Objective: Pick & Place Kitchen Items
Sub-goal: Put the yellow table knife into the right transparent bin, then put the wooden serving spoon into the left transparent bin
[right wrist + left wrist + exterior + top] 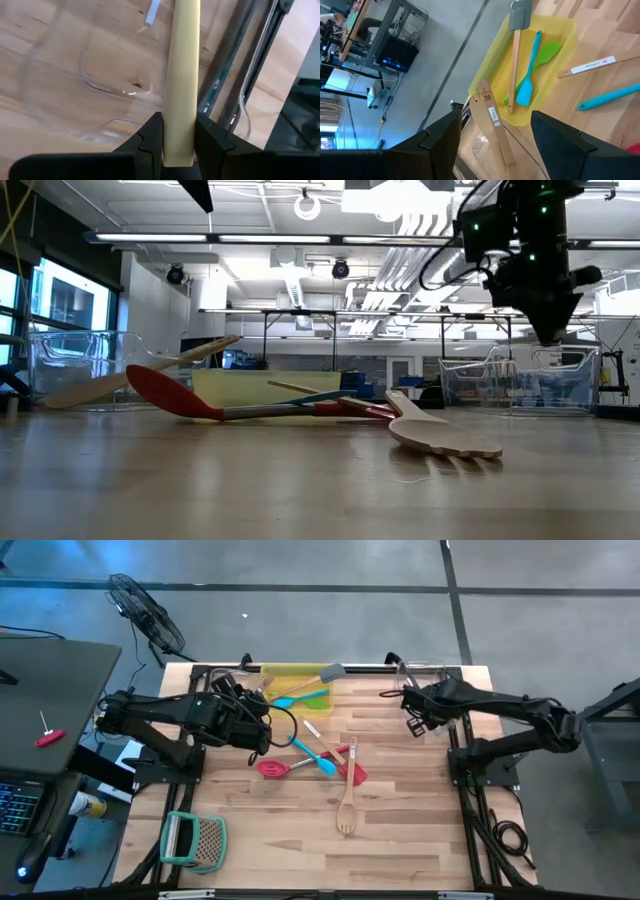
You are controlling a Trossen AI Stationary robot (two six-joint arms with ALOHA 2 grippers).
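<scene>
My right pincer [177, 142] is clamped on a pale wooden handle [182, 75] running straight out ahead, poised above the clear bin [425, 670], nearer than the partly open, empty left pincer [495, 145].

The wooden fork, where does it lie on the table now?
In the high view the wooden fork lies near the table's middle, prongs toward the near edge, its handle crossing the red spatula, right of the blue spatula.

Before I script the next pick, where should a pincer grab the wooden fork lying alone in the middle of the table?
Take the wooden fork by its slim handle, from straight above, jaws closing across it. It lies flat with its tines toward the table's near edge; the handle's far end crosses the red utensil, so grip between the two.
</scene>
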